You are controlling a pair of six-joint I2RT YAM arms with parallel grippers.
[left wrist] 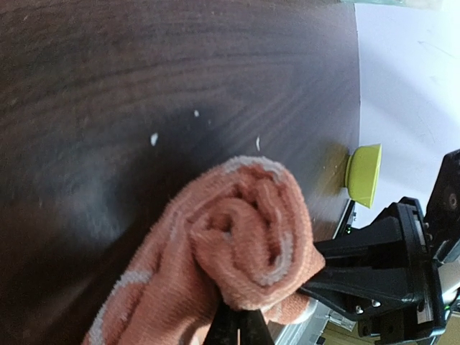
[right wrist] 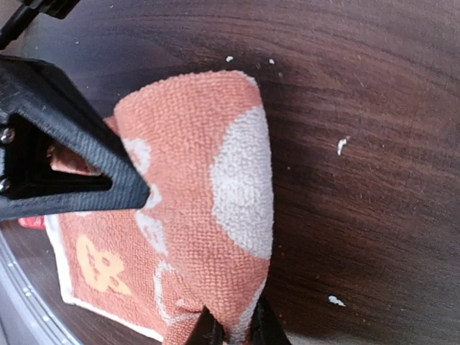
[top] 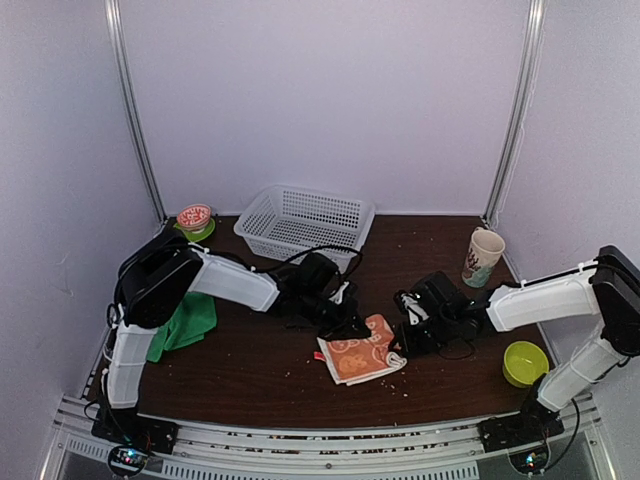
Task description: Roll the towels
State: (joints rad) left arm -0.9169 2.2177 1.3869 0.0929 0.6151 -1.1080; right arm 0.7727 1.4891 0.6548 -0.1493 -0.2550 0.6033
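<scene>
Orange towel [top: 362, 352] at the centre of the table [top: 250, 375]: right portion rolled, left portion flat with the print upward. The roll's long axis runs front to back along the towel's right side; the left wrist view shows its spiral end-on. Left gripper [top: 349, 323], jaws nearly closed, is at the far part of the towel, beside the roll. Right gripper [top: 405, 336], jaws likewise narrow, nips the roll. Green towel [top: 185, 322] lies crumpled near the left edge, well apart.

Nubby terry-cloth orange towel [right wrist: 201, 180]; dark, faintly shiny wood-grain table [right wrist: 359, 144]; white plastic mesh basket [top: 300, 215].
</scene>
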